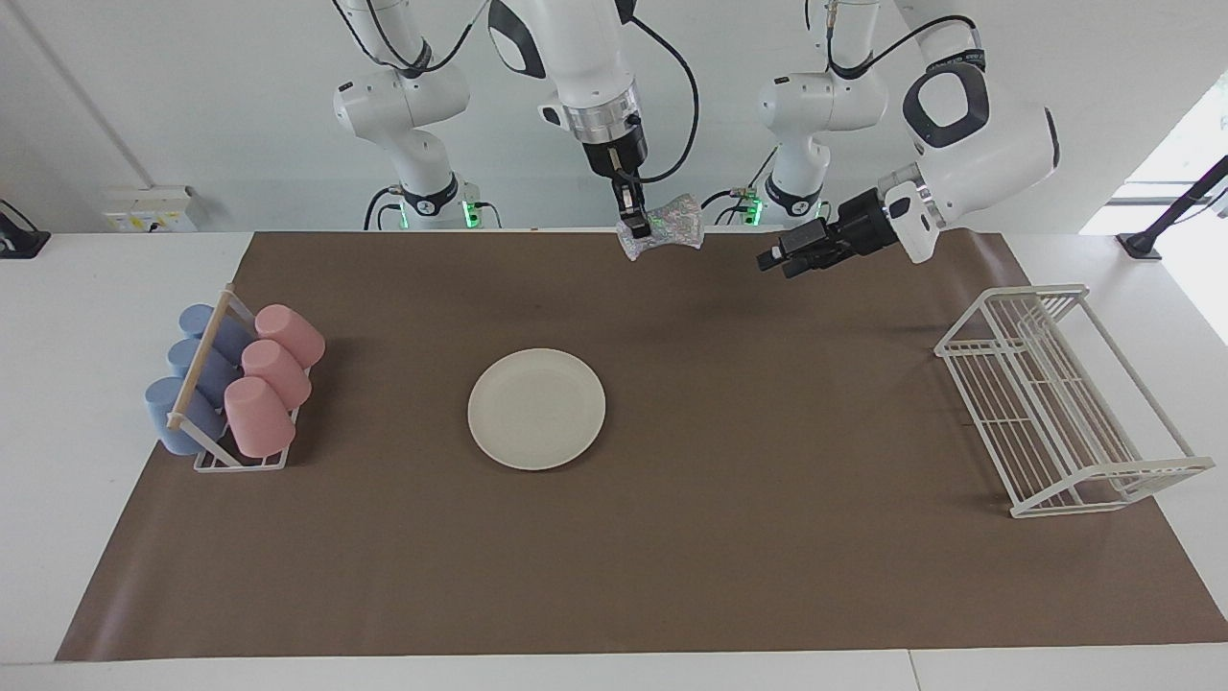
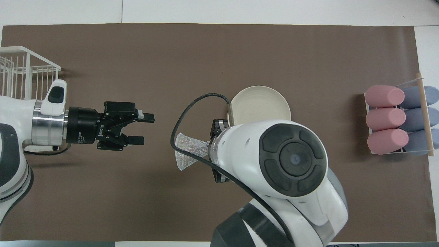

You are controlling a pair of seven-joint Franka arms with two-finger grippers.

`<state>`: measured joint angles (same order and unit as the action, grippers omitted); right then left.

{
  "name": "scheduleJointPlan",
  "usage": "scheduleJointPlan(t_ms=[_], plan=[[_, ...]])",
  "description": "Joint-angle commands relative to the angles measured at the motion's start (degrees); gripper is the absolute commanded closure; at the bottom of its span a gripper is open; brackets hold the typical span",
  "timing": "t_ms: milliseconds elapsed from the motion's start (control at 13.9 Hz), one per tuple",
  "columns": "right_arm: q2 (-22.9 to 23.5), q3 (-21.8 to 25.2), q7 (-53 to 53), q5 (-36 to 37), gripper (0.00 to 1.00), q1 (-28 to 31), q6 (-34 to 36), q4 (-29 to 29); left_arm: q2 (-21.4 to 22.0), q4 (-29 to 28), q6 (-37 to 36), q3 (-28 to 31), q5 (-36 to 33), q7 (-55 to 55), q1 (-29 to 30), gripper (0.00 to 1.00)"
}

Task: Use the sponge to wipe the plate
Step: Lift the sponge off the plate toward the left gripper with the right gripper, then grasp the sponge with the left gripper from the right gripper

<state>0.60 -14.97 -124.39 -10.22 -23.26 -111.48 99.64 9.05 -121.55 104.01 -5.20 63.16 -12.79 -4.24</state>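
I've got the sponge (image 1: 662, 228) clenched in my right hand (image 1: 631, 230), raised at top centre of the facing view, the plate (image 1: 536, 408) bare at mid-frame, my left hand (image 1: 773, 261) spread and pointing at it—handover or descent next.

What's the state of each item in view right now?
sponge: pinched in right tool, up in the air
right tool: shut on sponge
left tool: open, empty, pointing at the sponge
plate: flat on mat, bare
cups: on their sides in holder
wire rack: empty
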Motion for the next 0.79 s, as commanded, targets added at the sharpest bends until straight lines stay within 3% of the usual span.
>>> scheduleJointPlan(t_ms=[0,359,431,647,719], plan=[[0.63,-0.5,-0.85,1.17,1.0,0.5,0.38,-1.11,-0.17,-1.24,4.61,0.54,6.52,-0.84,-3.4,0.0],[0.63,-0.5,-0.85,1.17,1.0,0.58,0.38,-1.11,-1.4,-1.15,4.8,0.54,8.56,5.14,-7.09,0.0],[0.63,-0.5,-0.85,1.25,1.0,0.58,0.47,-1.02,-1.23,-1.32,3.06,0.63,8.56,5.14,-7.27,0.04],[0.63,-0.5,-0.85,1.25,1.0,0.67,0.56,-1.02,-1.05,-1.24,-0.64,0.63,8.56,5.14,-6.92,0.28],[0.63,-0.5,-0.85,1.26,1.0,0.67,0.56,-1.02,-1.05,-1.24,-0.74,0.63,8.56,5.14,-7.18,0.44]])
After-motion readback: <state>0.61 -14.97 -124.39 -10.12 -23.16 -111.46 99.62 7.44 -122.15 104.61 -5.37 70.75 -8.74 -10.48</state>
